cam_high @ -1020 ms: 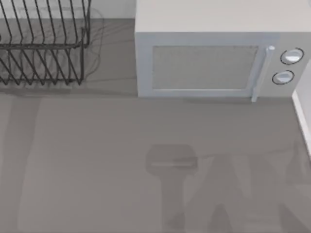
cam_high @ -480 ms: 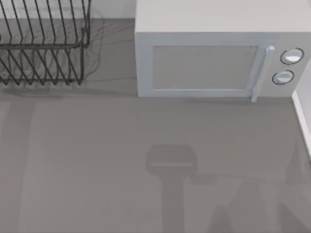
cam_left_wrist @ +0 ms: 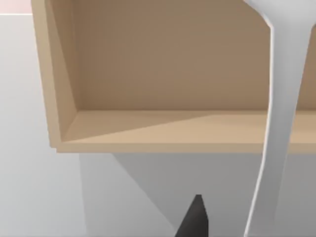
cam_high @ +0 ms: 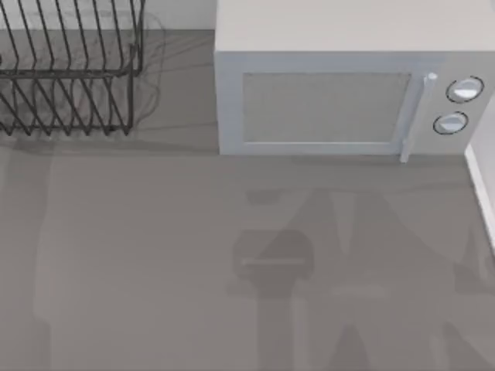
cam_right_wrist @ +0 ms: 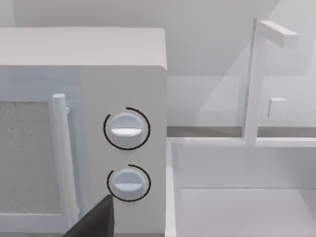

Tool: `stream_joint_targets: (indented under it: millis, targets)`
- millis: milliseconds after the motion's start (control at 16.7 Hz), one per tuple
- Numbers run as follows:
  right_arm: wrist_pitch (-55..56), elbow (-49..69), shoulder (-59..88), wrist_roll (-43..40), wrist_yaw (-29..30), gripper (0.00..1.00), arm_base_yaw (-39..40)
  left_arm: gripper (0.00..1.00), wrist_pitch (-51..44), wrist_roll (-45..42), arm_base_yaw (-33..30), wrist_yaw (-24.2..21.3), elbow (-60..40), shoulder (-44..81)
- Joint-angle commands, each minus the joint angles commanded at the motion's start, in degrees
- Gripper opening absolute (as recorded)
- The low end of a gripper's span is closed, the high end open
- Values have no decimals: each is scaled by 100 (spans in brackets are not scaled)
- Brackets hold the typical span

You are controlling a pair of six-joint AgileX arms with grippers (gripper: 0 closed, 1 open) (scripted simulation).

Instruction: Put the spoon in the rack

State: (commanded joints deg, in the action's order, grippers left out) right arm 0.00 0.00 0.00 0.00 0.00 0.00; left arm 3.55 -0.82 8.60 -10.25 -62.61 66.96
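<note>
Spoon (cam_left_wrist: 279, 123) was not yet in the rack (cam_high: 69, 77). Seen from above, the grey table (cam_high: 155, 270) carried a microwave (cam_high: 340, 100) at its back, and left of that stood the black wire rack, its visible tines bare. The white spoon rose upright just before the left gripper (cam_left_wrist: 197, 219), facing a wooden shelf (cam_left_wrist: 163, 128). It was probably being carried, though the grip could not be told. The right gripper (cam_right_wrist: 94, 222), its grip likewise unclear, faced the microwave's dials (cam_right_wrist: 126, 129). No writing or brand was legible.

No text, labels, brands or nos. can be read anywhere. The microwave (cam_high: 352, 77) front has 2 round knobs (cam_right_wrist: 126, 129), both blank: no marks or figures by them, just plain arcs.
</note>
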Motion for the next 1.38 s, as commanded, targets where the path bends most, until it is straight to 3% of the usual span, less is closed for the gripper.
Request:
stream_joint_targets:
  millis: [480,660,960,1380]
  targets:
    - [0,0,0,0,0,100,0,0,3677,-22,-365,322,728,2778]
    - [0,0,0,0,0,100,0,0,4294,-11,-459,404,927,3282]
    - [0,0,0,0,0,100,0,0,4403,-8,-477,420,969,3362]
    - [0,0,0,0,0,100,0,53,4403,-8,-477,420,969,3362]
